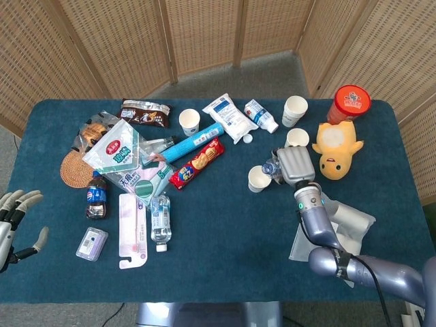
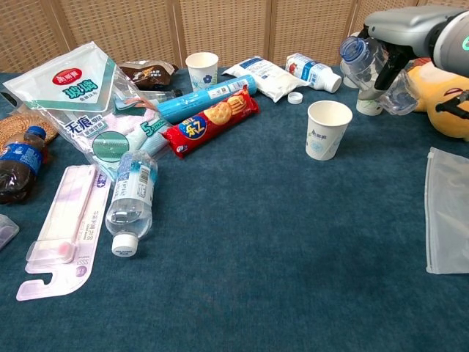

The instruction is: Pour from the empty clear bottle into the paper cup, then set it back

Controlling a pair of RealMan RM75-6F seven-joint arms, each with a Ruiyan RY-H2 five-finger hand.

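Observation:
My right hand [image 1: 293, 165] [image 2: 407, 31] grips the empty clear bottle [image 2: 372, 67], which is tilted with its blue-ringed open mouth [image 1: 270, 168] pointing left. The mouth hangs just above and to the right of the paper cup [image 1: 258, 179] [image 2: 327, 129], which stands upright on the blue cloth. In the head view the hand hides most of the bottle. My left hand [image 1: 15, 221] hovers off the table's left edge, fingers spread and holding nothing.
Behind the bottle stand another paper cup [image 1: 297, 137] and a cup stack [image 1: 295, 110]. A yellow plush duck [image 1: 336, 149], a red-lidded tub [image 1: 351, 103] and a clear zip bag [image 2: 448, 211] lie at right. Snack packs, a biscuit roll [image 2: 211, 121] and a lying water bottle [image 2: 133, 196] crowd the left.

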